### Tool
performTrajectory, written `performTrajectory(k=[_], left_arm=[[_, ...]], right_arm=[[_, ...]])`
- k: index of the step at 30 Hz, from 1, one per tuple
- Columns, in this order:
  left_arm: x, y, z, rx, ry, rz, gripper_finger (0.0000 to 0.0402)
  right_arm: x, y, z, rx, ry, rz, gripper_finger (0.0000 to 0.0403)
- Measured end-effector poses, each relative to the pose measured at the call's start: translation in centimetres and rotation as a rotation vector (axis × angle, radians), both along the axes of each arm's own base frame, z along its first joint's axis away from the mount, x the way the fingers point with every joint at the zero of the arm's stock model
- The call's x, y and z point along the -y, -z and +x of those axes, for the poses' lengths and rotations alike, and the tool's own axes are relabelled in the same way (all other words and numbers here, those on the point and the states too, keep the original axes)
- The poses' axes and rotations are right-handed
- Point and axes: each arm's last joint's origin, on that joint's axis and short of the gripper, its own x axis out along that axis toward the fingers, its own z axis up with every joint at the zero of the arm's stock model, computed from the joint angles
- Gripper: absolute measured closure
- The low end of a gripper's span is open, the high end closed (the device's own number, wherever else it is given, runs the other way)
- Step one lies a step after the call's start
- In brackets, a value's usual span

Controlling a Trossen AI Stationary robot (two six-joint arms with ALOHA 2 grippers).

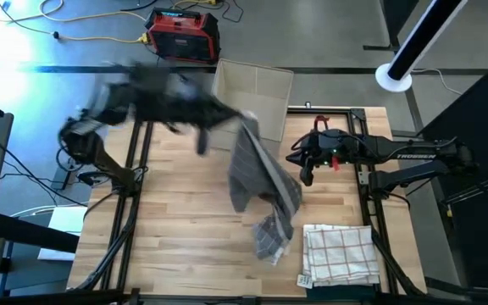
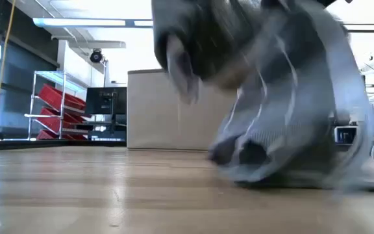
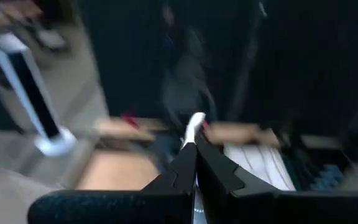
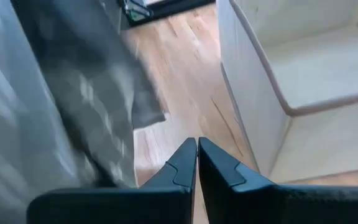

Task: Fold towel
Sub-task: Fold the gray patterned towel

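Note:
A grey striped towel hangs from my left gripper over the middle of the table, and its lower end lies bunched on the wood. The low view shows the towel draped down to the tabletop. My left gripper is shut, with a thin pale strip of cloth between its fingers. My right gripper stands shut and empty just right of the towel. Its wrist view shows the shut fingertips over bare wood, with the towel beside them. My left gripper pinches the towel's upper end between its two shut fingers; a thin pale edge shows between the fingertips. Blur hides whether it has one layer or several. The towel hangs below the gripper and its lower end rests on the table.
An open beige box stands at the table's far edge, close to both grippers. A folded white towel with red checks lies at the near right corner. Bare wood stretches across the table's left half.

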Motion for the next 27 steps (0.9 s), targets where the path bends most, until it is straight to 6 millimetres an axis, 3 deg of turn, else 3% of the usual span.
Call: performTrajectory(k=[3, 8, 14, 16, 19, 23, 27], left_arm=[[-0.7, -1.7, -3.1, 0.056, -0.11, 0.047, 0.0402], [-1.1, -2.2, -6.9, 0.019, -0.261, 0.096, 0.0401], [-1.1, -1.8, -8.9, -0.058, -0.288, 0.113, 0.0401], [-1.0, -0.8, -8.3, -0.114, -0.289, 0.077, 0.0401], [-1.0, 2.2, -5.9, -0.25, -0.268, 0.023, 0.0401], [-0.9, 8.1, -0.9, -0.402, -0.155, -0.031, 0.0401], [-0.7, 13.4, 3.1, -0.323, -0.024, -0.166, 0.0401]], right_arm=[[0.0, -0.3, 0.2, 0.039, 0.017, 0.025, 0.0401], [0.1, -0.7, 0.4, 0.095, 0.041, 0.027, 0.0401], [0.2, -1.1, 0.6, 0.146, 0.114, 0.06, 0.0401], [0.2, -1.2, 0.6, 0.16, 0.129, 0.086, 0.0401], [0.3, -1.5, 0.7, 0.201, 0.14, 0.109, 0.0401], [0.3, -2.0, 0.9, 0.262, 0.151, 0.138, 0.0401], [0.3, -2.1, 1.0, 0.285, 0.159, 0.177, 0.0401]])
